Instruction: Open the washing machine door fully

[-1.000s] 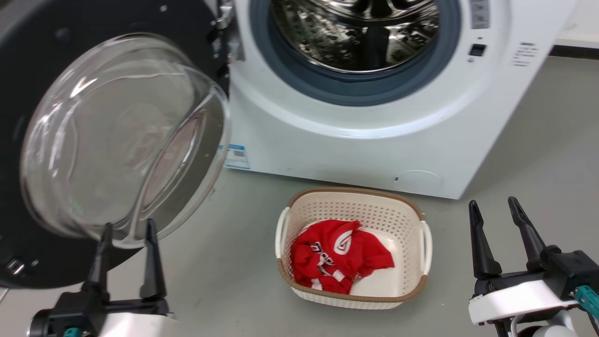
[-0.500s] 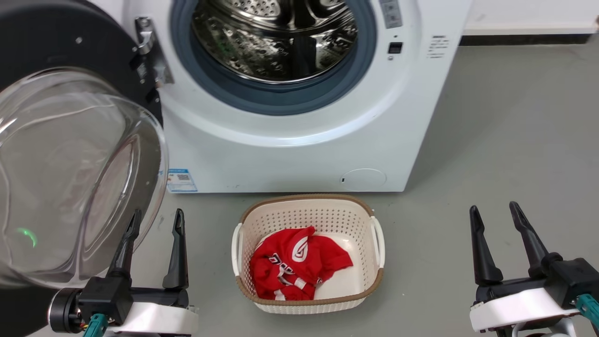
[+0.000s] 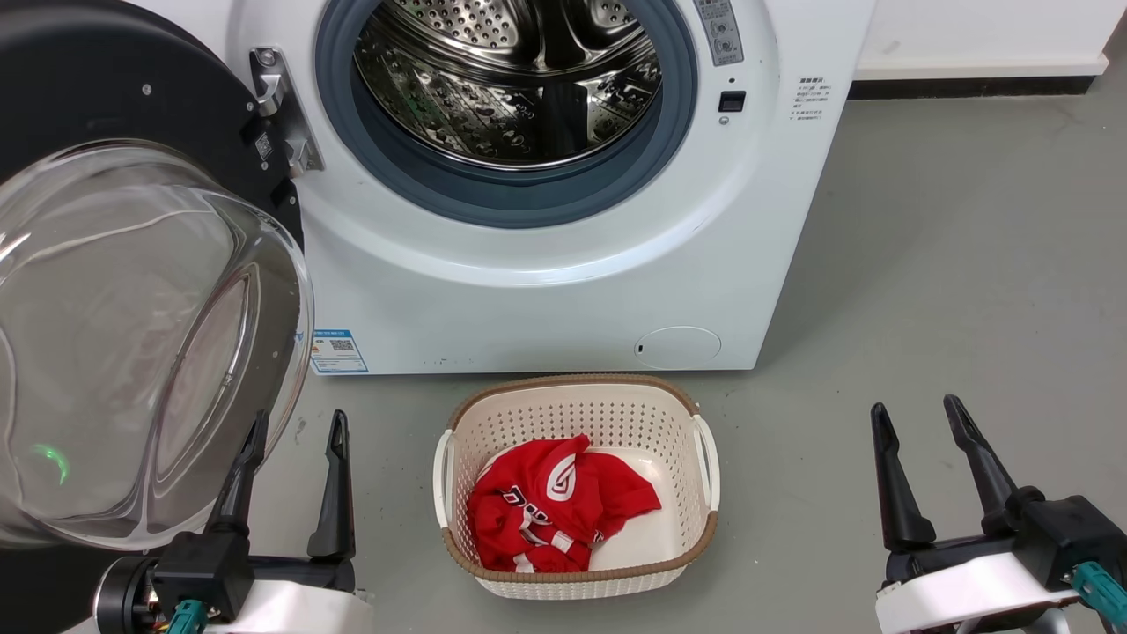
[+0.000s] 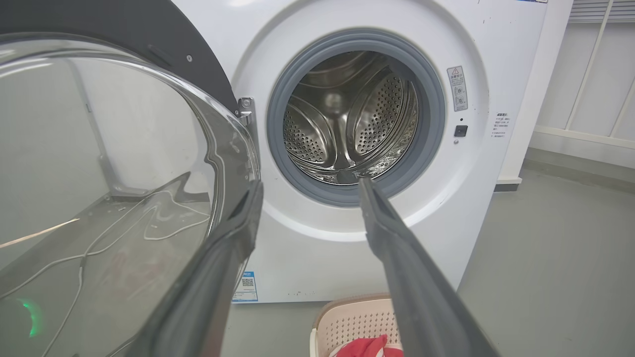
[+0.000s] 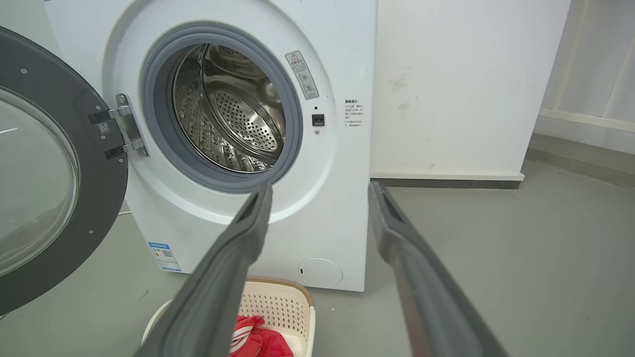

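I see the door (image 3: 132, 291) wide open at 9 o'clock of the drum (image 3: 511, 79), my left hand (image 3: 299, 423) spread, empty, by its glass, right hand (image 3: 914, 407) spread, empty, 4 o'clock

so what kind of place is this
Most likely a laundry room or utility area, possibly a test space. A front-loading washing machine stands with its door swung open, a basket holding a red garment sits before it, and the floor is plain grey beside a white wall.
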`<state>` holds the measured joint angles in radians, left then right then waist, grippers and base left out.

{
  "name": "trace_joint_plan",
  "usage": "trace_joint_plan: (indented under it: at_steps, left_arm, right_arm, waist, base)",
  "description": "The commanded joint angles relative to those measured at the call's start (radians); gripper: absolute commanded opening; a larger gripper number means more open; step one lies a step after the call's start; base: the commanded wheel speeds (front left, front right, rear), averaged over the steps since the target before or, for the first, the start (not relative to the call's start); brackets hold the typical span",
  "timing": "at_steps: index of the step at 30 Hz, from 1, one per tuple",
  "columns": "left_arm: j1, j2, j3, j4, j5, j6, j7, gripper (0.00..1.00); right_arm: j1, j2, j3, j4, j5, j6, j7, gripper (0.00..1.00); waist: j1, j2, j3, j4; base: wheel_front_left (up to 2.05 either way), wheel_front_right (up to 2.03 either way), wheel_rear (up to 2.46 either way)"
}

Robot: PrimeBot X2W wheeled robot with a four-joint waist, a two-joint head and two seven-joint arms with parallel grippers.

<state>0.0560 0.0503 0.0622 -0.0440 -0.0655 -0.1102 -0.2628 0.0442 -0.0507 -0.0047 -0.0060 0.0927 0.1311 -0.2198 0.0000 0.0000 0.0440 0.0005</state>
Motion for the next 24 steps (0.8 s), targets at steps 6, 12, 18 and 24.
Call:
trace_joint_plan:
  at_steps: [6,12,18,24]
  left_arm:
    - [0.009,0.000,-0.002,0.007,0.001,0.002,-0.003,1.00]
    - [0.007,0.000,-0.001,0.010,0.005,0.000,-0.003,1.00]
    - [0.007,0.000,0.002,0.011,0.003,-0.002,-0.003,1.00]
    - [0.009,0.000,0.002,0.011,-0.004,-0.005,-0.003,1.00]
  right_arm:
    - [0.001,0.001,0.004,0.002,0.003,-0.001,-0.004,1.00]
    - [-0.002,0.001,0.004,0.006,0.009,-0.001,-0.007,1.00]
    - [0.001,0.001,0.003,0.013,0.011,-0.001,-0.009,1.00]
    - [0.002,0.001,0.005,0.016,0.015,-0.001,-0.014,1.00]
  waist:
    - [0.0000,0.0000,-0.003,0.005]
    - [0.0000,0.0000,0.000,0.008]
    - [0.0000,0.0000,-0.003,0.009]
    - [0.0000,0.0000,-0.002,0.009]
  base:
    - [0.00,0.00,0.00]
    - [0.00,0.00,0.00]
    - [0.00,0.00,0.00]
    - [0.00,0.00,0.00]
